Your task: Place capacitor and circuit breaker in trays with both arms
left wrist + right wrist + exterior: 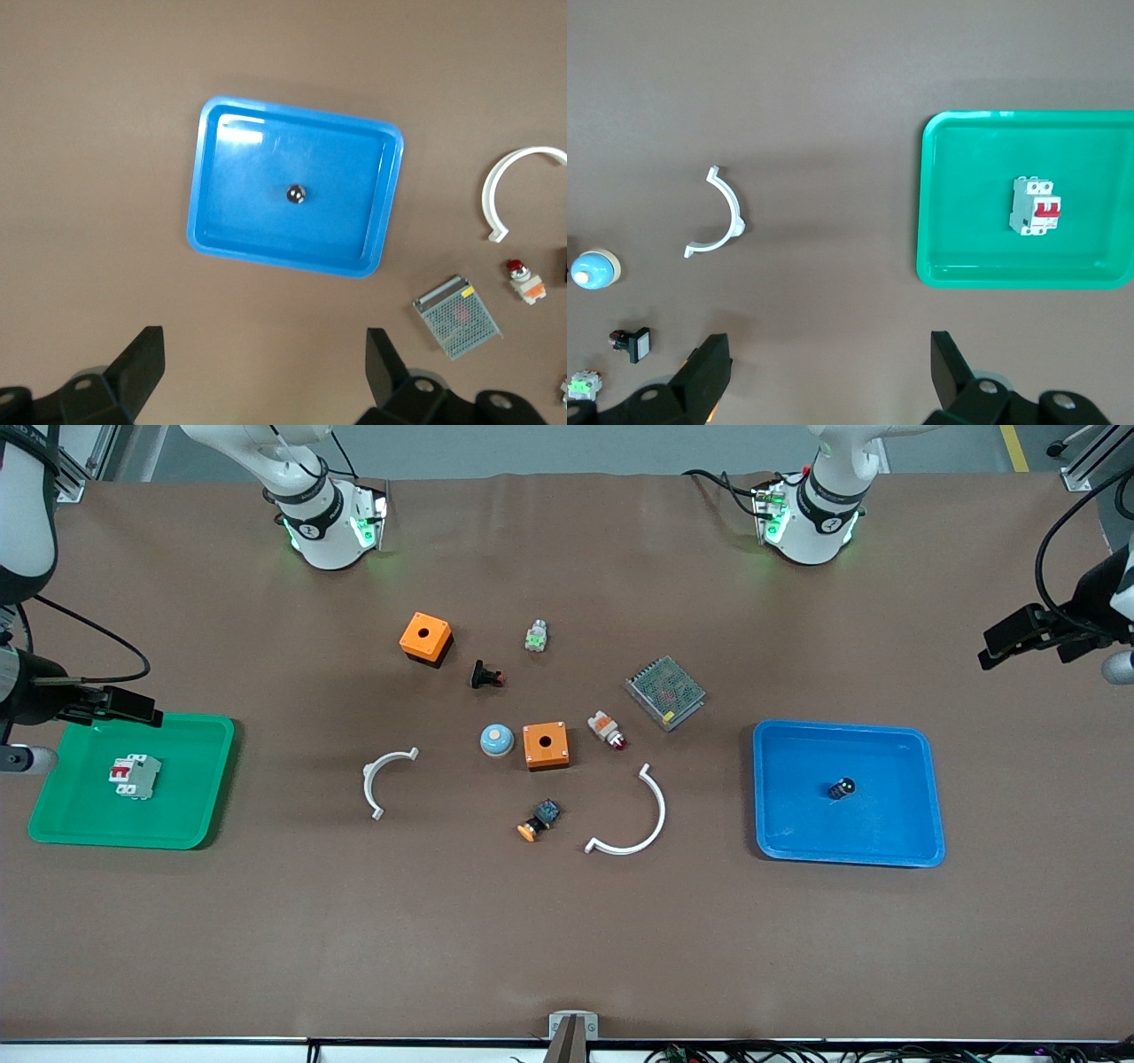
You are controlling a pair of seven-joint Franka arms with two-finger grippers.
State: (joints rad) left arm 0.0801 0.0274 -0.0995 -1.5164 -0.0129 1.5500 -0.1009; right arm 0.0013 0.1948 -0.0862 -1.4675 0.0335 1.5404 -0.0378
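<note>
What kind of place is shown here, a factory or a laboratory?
Probably a robotics laboratory bench for sorting practice. Electrical parts lie loose on a brown-covered table, the circuit breaker lies in a green tray, and the capacitor lies in a blue tray.

The front camera looks down from high across the table (567,921). Each wrist camera looks straight down: the left shares the blue tray (205,177), the right the green tray (939,257).

Bright, even overhead light, soft short shadows, a glare patch on the blue tray (232,133), everything sharp.
</note>
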